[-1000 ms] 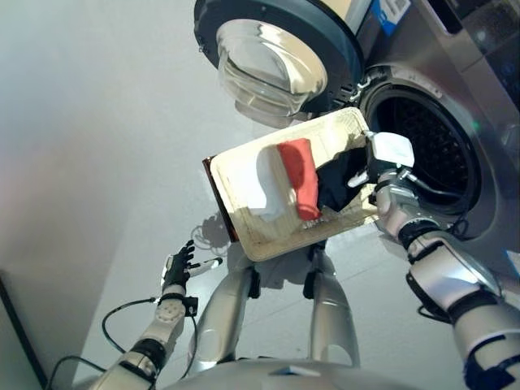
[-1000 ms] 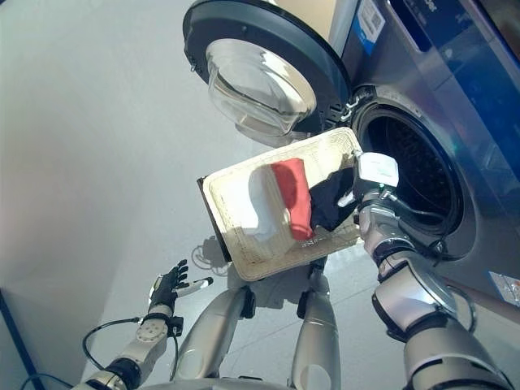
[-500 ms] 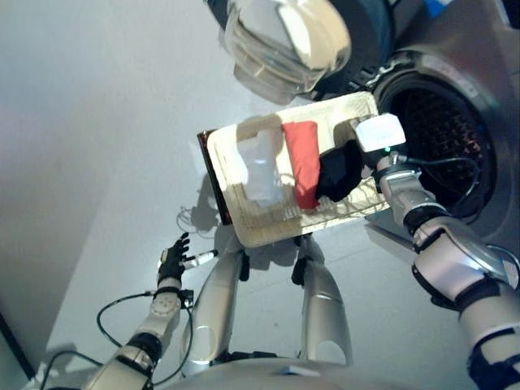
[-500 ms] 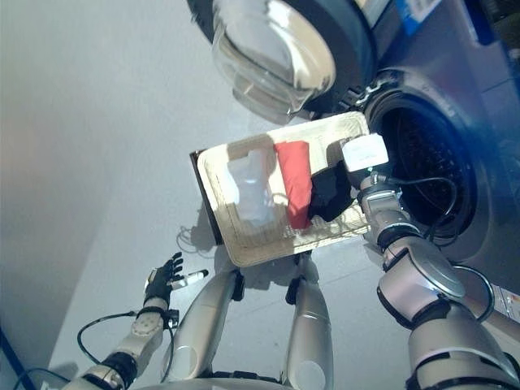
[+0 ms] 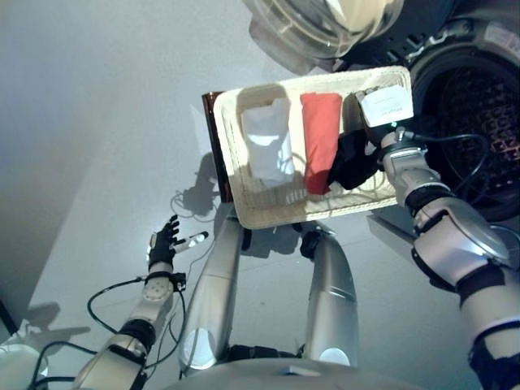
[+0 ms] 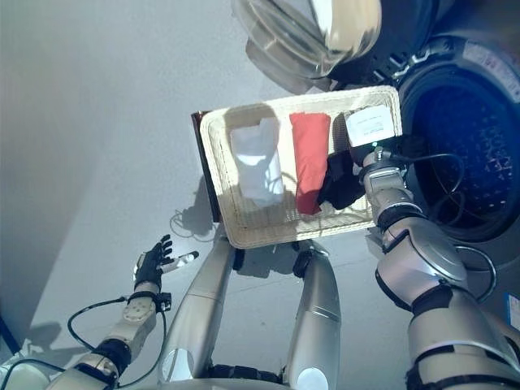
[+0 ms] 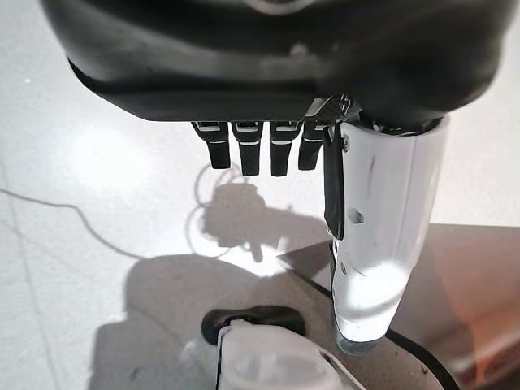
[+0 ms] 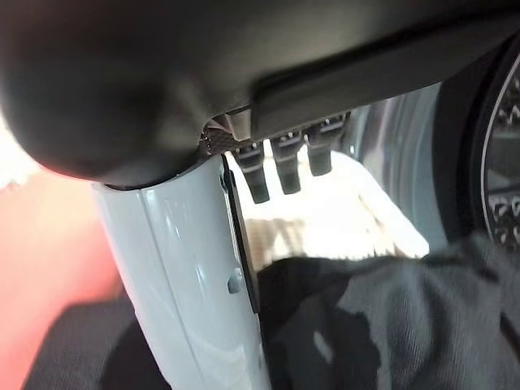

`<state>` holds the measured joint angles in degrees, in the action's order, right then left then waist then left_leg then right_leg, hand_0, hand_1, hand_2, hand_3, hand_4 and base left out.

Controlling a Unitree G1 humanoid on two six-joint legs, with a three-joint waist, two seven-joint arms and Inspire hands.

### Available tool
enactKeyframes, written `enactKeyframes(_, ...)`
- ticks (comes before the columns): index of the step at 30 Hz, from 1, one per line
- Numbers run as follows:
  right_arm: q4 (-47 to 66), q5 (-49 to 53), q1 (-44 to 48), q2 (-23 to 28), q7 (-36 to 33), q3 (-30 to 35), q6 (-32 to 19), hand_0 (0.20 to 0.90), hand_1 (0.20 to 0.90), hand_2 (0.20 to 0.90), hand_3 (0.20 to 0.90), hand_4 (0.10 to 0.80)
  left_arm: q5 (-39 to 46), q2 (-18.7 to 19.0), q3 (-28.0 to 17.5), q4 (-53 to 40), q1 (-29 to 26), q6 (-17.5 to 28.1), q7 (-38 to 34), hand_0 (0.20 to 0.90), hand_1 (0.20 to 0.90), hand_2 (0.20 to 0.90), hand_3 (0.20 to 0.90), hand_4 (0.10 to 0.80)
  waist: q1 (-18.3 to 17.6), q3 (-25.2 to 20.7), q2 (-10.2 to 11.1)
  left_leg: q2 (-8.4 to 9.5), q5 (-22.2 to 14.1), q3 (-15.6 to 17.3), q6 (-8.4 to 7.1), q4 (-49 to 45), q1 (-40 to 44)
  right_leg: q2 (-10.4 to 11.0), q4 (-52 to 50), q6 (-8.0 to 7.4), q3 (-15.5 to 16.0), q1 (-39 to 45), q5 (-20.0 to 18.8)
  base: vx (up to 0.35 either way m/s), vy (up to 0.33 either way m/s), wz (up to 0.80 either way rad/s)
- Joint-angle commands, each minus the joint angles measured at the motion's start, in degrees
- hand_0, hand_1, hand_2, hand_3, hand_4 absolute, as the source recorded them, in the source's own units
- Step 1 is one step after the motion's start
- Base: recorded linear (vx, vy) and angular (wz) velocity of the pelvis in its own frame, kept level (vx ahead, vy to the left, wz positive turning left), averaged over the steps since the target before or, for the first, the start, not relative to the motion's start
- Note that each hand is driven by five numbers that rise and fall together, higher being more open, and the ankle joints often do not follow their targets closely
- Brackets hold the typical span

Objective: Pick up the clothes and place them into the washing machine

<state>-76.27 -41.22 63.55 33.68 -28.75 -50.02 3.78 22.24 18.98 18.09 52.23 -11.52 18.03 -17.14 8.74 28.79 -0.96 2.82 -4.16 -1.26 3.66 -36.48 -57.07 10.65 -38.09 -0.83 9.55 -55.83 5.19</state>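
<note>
A shallow wicker basket rests on a low dark brown box in front of the washing machine's drum opening. In it lie a white cloth, a red cloth and a black cloth, side by side. My right hand is at the basket's right end, over the black cloth. In the right wrist view its thumb and fingers are straight, with the black cloth just beneath. My left hand hangs low at the left, open and empty.
The washing machine's round glass door stands open above the basket's far side. Light grey floor spreads to the left of the basket.
The whole picture has shifted, so the camera has moved. My right hand stays over the black cloth at the basket's right end. My left hand stays low at the left.
</note>
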Motion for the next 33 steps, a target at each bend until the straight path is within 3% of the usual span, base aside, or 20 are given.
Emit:
enactKeyframes(1, 0.2, 2.5, 1.8, 6.5, -2.0, -2.3, 1.6, 0.9, 0.9, 0.9, 0.9, 0.8, 1.0, 0.2, -2.1, -1.3, 5.5, 1.5, -1.9, 0.9, 0.9, 0.9, 0.9, 0.8, 0.4, -2.9, -4.0, -0.67, -2.6, 0.1, -4.32, -3.4, -2.3, -2.8, -3.3, 0.44, 0.4, 0.6, 2.9, 0.01, 0.028, -0.04)
enactKeyframes(3, 0.3, 2.8, 1.4, 6.0, -1.9, -2.4, 1.5, 0.9, 0.9, 0.9, 0.9, 0.8, 1.3, 0.0, -1.8, -1.6, 5.5, 1.5, -2.1, 0.9, 0.9, 0.9, 0.9, 0.8, 0.3, -2.6, -4.4, -0.63, -2.7, 0.1, -4.15, -4.0, -3.2, -2.5, -4.6, 0.66, 0.3, -0.7, 3.4, 0.019, 0.025, -0.06)
enactKeyframes(4, 0.3, 2.9, 1.1, 5.7, -1.9, -2.3, 1.5, 0.787, 0.787, 0.787, 0.787, 0.72, 1.4, -0.1, -1.7, -2.1, 5.7, 1.5, -2.0, 0.9, 0.9, 0.9, 0.9, 0.8, 0.2, -2.5, -4.6, -0.51, -2.8, 0.3, -4.15, -4.3, -3.5, -2.4, -4.7, 0.72, 0.3, -1.0, 3.4, 0.013, 0.01, -0.03)
enactKeyframes(5, 0.0, 3.0, 1.1, 5.4, -1.7, -2.4, 1.5, 0.521, 0.521, 0.521, 0.521, 0.529, 1.5, -0.2, -1.5, -2.1, 5.8, 1.5, -2.0, 0.9, 0.9, 0.9, 0.9, 0.8, 0.3, -2.4, -4.7, -0.45, -2.7, 0.2, -4.05, -4.1, -3.6, -2.4, -4.8, 0.76, 0.2, -1.2, 3.4, 0.0, 0.0, 0.0)
enactKeyframes(6, 0.0, 3.0, 1.1, 5.4, -1.7, -2.4, 1.5, 0.483, 0.483, 0.483, 0.483, 0.502, 1.5, -0.2, -1.5, -2.1, 5.8, 1.5, -2.0, 0.9, 0.9, 0.9, 0.9, 0.8, 0.3, -2.5, -4.7, -0.45, -2.7, 0.2, -4.04, -4.1, -3.6, -2.4, -4.8, 0.76, 0.2, -1.2, 3.4, 0.0, 0.0, 0.0)
enactKeyframes(8, -0.3, 3.0, 0.9, 4.7, -1.8, -2.4, 1.5, 0.216, 0.216, 0.216, 0.216, 0.312, 1.4, -0.4, -1.3, -1.8, 6.0, 1.6, -1.9, 0.9, 0.9, 0.9, 0.9, 0.8, 0.3, -2.4, -4.8, -0.36, -2.6, 0.3, -3.95, -3.9, -3.8, -2.4, -4.6, 0.73, 0.2, -1.5, 3.3, 0.0, 0.0, 0.0)
enactKeyframes(24, -1.0, 2.5, 0.5, 2.6, -2.3, -2.4, 1.5, 0.2, 0.2, 0.2, 0.2, 0.3, 0.1, 0.1, -1.1, -0.7, 5.9, 2.1, -2.5, 0.9, 0.9, 0.9, 0.9, 0.8, -0.3, -3.7, -4.4, -0.1, -0.9, 0.9, -4.21, 2.4, 1.0, -3.1, 0.4, 0.51, -0.4, 2.3, 1.9, 0.006, -0.001, -0.02)
enactKeyframes(33, 1.0, 6.4, -0.9, 2.2, -2.8, 1.9, 1.2, 0.2, 0.2, 0.2, 0.2, 0.3, -1.0, 0.4, -0.9, 1.2, 5.9, 1.5, -2.4, 0.9, 0.9, 0.9, 0.9, 0.8, -0.7, -4.8, -3.7, -0.78, 3.0, 1.6, -5.11, 13.5, 11.5, -3.9, 11.3, -0.91, -0.2, 12.2, -2.1, 0.031, -0.014, -0.03)
